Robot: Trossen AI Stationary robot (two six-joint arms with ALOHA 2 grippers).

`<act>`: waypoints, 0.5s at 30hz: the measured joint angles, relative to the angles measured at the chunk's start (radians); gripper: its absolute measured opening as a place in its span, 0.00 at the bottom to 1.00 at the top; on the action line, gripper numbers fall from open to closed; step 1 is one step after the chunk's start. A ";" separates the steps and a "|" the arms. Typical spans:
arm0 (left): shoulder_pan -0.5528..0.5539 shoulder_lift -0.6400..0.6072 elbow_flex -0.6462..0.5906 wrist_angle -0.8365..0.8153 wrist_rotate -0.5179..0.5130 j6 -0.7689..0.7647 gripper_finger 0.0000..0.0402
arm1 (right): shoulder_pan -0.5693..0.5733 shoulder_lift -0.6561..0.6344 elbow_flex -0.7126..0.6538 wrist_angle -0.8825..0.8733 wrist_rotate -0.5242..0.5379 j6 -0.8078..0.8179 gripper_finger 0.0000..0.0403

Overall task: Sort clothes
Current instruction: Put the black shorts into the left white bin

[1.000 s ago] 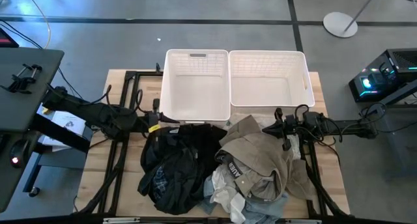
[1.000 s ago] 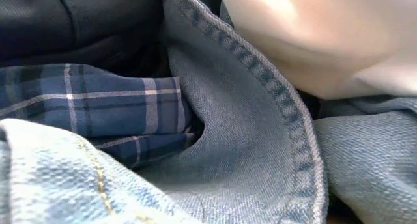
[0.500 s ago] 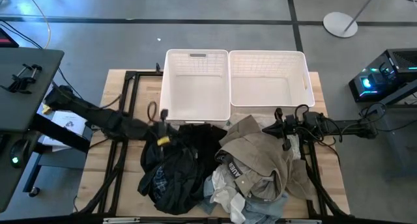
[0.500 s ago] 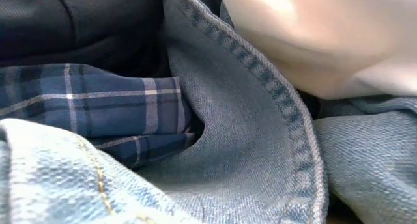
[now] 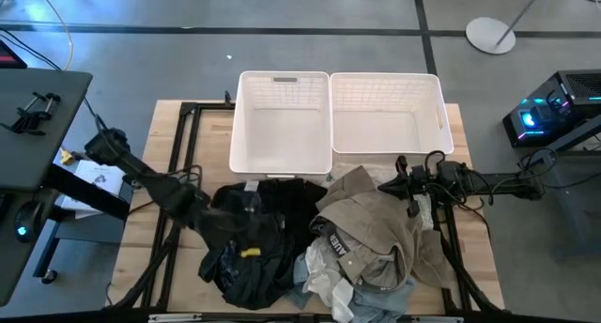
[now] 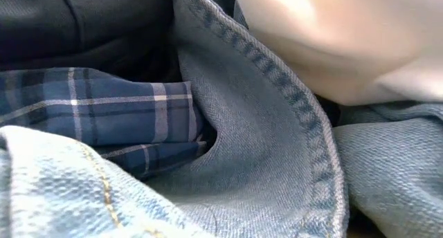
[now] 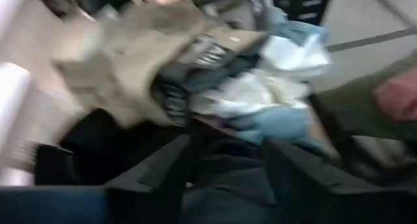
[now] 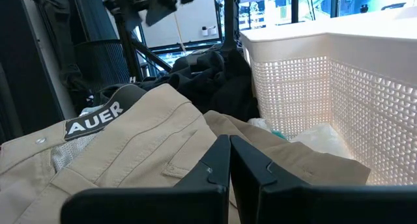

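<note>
Left gripper (image 5: 246, 251) swung from basket (image 5: 282, 126) onto black garment (image 5: 254, 267), jaws parted | right gripper (image 5: 406, 187) clenched, idle | risk: snagging several layers

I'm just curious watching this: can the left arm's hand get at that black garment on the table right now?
Probably yes. The left hand is already over the black garment, its fingers apart in the wrist view, with nothing lying on top of that part of the pile.

Low view blocked by denim (image 6: 277, 148) and plaid (image 6: 104, 113) cloth against the lens. Left wrist view motion-blurred. Pile's lower edge (image 5: 357, 314) cropped.
</note>
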 joint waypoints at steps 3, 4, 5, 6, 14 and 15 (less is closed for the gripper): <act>-0.020 0.041 0.008 -0.015 0.058 -0.084 0.64 | 0.000 0.000 0.000 0.000 0.000 0.000 0.00; -0.023 0.053 0.008 -0.036 0.070 -0.118 0.68 | 0.000 0.000 0.000 0.000 0.000 0.000 0.00; -0.025 0.066 0.007 -0.058 0.079 -0.150 0.71 | 0.000 0.000 0.000 0.000 0.000 0.000 0.00; -0.025 0.079 0.007 -0.081 0.087 -0.180 0.74 | 0.000 0.000 0.000 0.000 0.000 0.000 0.00; -0.023 0.238 0.007 -0.088 0.066 -0.129 0.81 | 0.000 0.001 0.000 0.000 0.000 0.000 0.00; -0.023 0.262 0.007 -0.089 0.063 -0.128 0.81 | 0.000 0.001 0.000 0.000 0.000 0.000 0.00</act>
